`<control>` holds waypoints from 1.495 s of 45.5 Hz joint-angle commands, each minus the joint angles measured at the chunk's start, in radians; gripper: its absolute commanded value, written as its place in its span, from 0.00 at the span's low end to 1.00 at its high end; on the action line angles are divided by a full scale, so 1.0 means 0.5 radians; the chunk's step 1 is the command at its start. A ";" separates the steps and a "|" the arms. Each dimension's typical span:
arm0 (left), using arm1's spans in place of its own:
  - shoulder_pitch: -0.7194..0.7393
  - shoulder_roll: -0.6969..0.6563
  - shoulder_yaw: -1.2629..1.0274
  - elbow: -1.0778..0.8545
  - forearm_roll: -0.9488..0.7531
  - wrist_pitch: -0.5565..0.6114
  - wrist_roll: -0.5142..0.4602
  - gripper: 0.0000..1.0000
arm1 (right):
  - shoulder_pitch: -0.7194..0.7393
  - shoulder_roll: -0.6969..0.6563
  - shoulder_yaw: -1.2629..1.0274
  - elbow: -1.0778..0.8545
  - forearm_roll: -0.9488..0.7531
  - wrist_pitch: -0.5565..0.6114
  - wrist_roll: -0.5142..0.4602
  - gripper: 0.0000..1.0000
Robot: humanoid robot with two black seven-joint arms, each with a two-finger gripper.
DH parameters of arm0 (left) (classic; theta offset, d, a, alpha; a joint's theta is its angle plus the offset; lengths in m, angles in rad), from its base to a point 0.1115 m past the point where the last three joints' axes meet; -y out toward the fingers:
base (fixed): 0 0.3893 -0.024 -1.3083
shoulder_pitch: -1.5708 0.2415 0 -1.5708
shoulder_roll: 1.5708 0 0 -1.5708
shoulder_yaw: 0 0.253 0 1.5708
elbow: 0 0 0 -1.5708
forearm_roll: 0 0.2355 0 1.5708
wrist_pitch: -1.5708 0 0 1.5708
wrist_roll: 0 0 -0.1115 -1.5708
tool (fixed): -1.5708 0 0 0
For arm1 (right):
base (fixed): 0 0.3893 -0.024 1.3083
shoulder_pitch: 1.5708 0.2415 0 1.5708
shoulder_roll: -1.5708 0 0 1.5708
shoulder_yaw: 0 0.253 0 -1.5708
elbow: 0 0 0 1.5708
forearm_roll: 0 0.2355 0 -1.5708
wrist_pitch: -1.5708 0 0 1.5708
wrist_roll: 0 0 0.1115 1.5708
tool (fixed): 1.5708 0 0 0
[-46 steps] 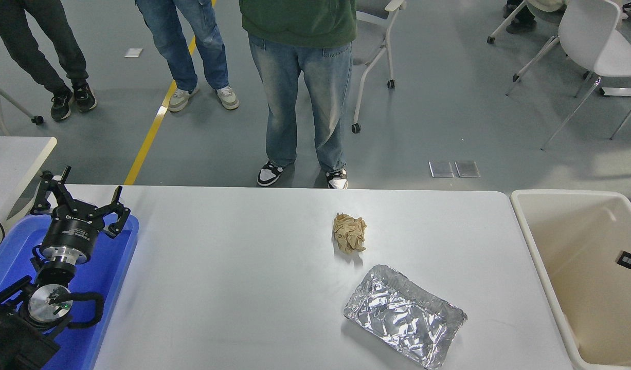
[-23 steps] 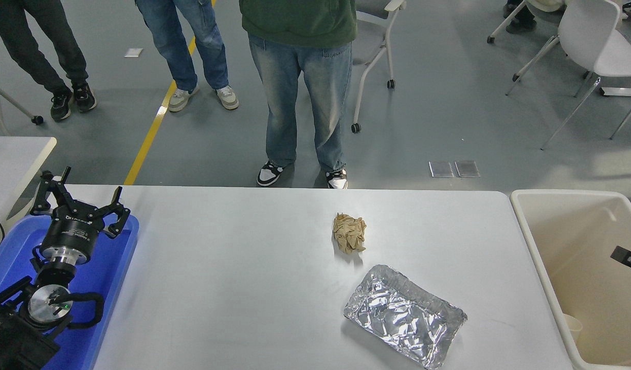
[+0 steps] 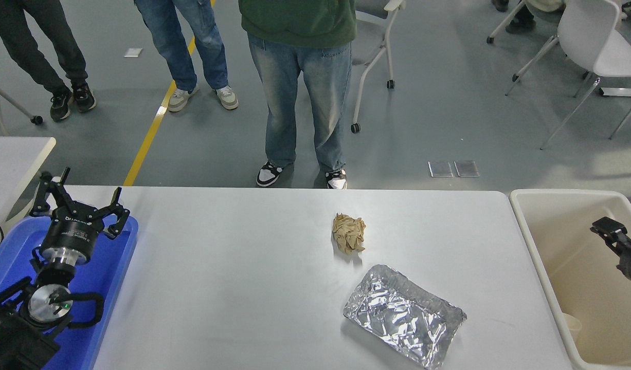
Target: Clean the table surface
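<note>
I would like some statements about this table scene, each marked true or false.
1. A crumpled brown paper ball lies on the table surface. True.
2. The foil tray sits inside the beige bin. False: it is on the table.
3. The left gripper is above the blue tray, open. True.
4. The right gripper holds the paper ball. False: it is over the bin, apart from the ball.

The bench [image 3: 243,288] looked matt, smooth white. The foil tray [image 3: 403,315] was crinkled, shiny metal; the tan wad [image 3: 349,233] seemed crumpled paper. The blue tray [image 3: 107,277] and beige bin [image 3: 539,246] were smooth plastic.
</note>
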 commanded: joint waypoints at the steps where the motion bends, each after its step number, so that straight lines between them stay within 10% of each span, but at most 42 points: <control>1: 0.000 0.003 0.000 0.002 0.000 0.000 0.000 1.00 | -0.242 -0.034 0.737 0.413 0.072 0.005 -0.003 1.00; 13: 0.000 0.000 0.000 0.001 0.000 0.000 0.000 1.00 | -0.322 0.068 0.777 0.674 0.566 0.029 0.043 1.00; 45: -0.003 0.003 0.000 -0.002 0.003 -0.003 0.003 1.00 | -0.497 0.626 0.979 0.625 0.520 0.044 0.653 1.00; 68: -0.006 0.003 0.000 -0.002 0.003 -0.003 0.003 1.00 | -0.454 0.644 0.912 0.588 0.523 0.032 0.675 1.00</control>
